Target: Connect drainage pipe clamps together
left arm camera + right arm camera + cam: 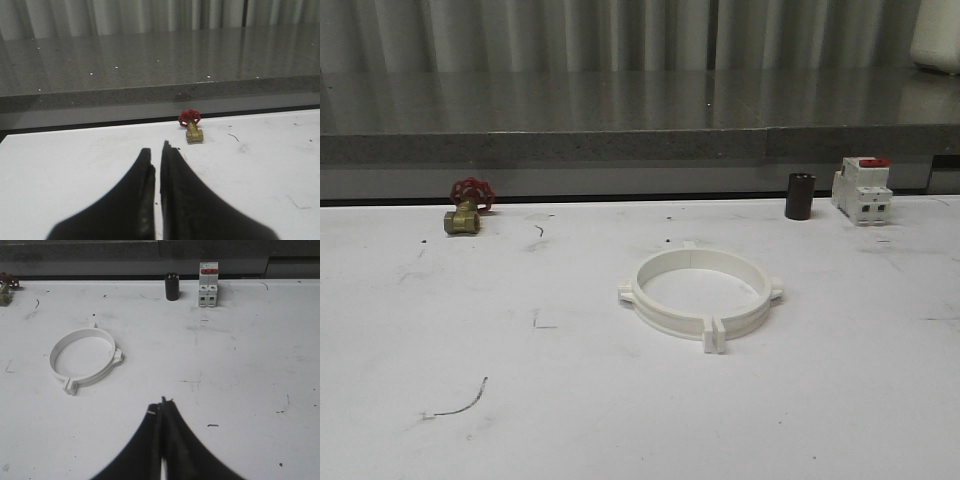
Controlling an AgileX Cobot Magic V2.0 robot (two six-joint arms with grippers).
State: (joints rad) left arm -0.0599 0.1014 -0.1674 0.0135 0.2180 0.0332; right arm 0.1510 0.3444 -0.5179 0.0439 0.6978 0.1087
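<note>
Left tool: two matte black fingers, broad at the base, tapering in curved wedges to narrow tips, inner edges slightly chipped. Right tool: same black tapered pair, small pale scuff near one tip.

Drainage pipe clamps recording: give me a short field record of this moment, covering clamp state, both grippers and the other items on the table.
clamps: drainage pipe clamps lie flat mid-table, the two halves together forming one ring, end tabs paired at the front
left gripper: left gripper shut, holding nothing, above the table short of the brass valve
right gripper: right gripper shut, holding nothing, clear of the ring
other items: dark cylinder and breaker at the far right edge
table: white table, scuffed
</note>
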